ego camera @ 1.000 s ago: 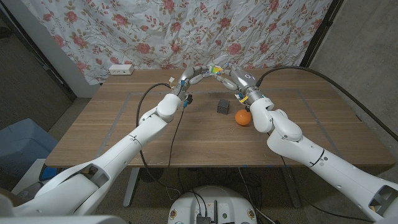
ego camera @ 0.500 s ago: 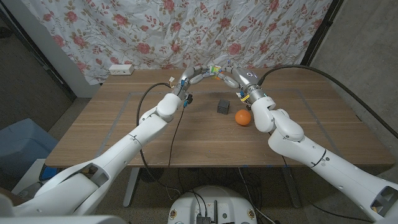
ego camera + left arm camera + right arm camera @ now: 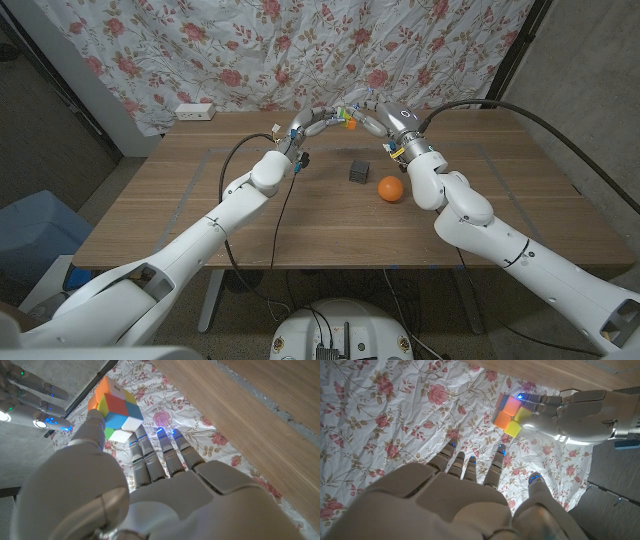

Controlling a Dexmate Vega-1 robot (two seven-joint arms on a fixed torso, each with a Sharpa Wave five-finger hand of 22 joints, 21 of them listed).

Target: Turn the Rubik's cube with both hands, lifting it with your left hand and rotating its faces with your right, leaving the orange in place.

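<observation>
Cube: Rubik's cube [image 3: 116,409], held off the table at upper centre of the head view [image 3: 346,114]; orange, yellow, blue, white and green stickers show in the left wrist view.
Left hand: left hand [image 3: 318,123] grips the cube between thumb and fingers, seen from behind in the left wrist view [image 3: 150,485] and from the front in the right wrist view [image 3: 580,412].
Right hand: right hand [image 3: 375,122] sits just beside the cube at upper centre of the head view; fingers [image 3: 470,467] spread and reaching up in its own wrist view, apart from the cube there, holding nothing.
Orange: orange [image 3: 391,187] rests on the table, centre right of the head view, beside the right forearm.
Dark block: small dark cube-shaped object [image 3: 359,170] on the table just left of the orange, not touching it.
Table: wooden table [image 3: 180,215], light grain, faint rectangular outline marked on top.
Backdrop: floral cloth [image 3: 200,50], white with pink roses, hangs behind the table.
Power strip: white power strip [image 3: 194,111] at the table's far left edge.
Markings: no readable brand, label or lettering on any item.
</observation>
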